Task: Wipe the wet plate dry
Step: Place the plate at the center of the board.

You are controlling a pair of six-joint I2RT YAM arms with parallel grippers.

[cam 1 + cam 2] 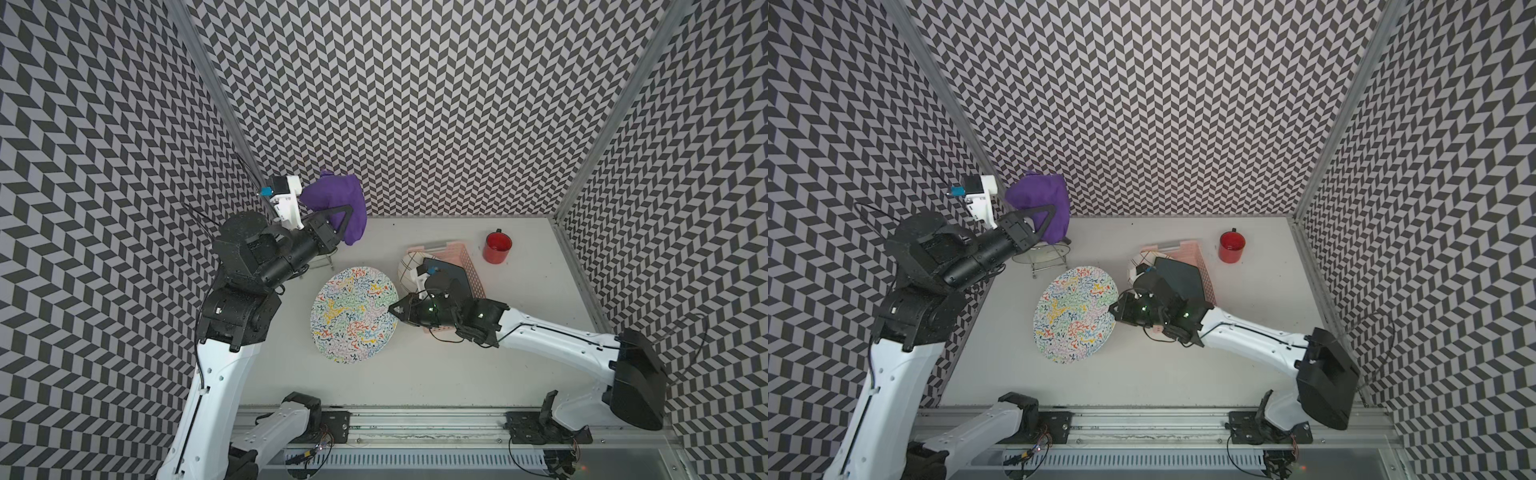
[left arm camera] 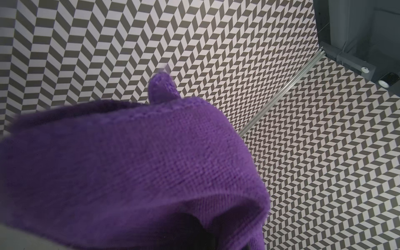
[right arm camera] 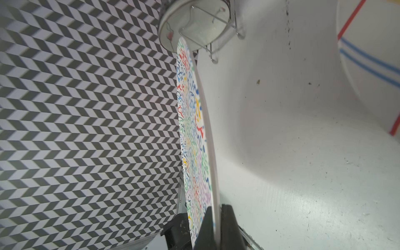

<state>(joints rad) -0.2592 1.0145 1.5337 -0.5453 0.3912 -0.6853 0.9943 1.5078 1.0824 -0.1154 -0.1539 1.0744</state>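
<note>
1. the table [image 1: 436, 374] carries the scene.
2. the plate [image 1: 353, 309], squiggle-patterned, is tilted above the table's middle, its rim clamped in the right gripper [image 1: 392, 311].
3. the purple cloth [image 1: 338, 203] hangs pinched in the left gripper [image 1: 347, 226] over the table's far left corner.
4. the pink basket [image 1: 461, 255] and the red mug [image 1: 496, 247] sit toward the far right corner.

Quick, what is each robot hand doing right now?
Left gripper: shut on the purple cloth.
Right gripper: shut on the colourful plate rim.
</note>
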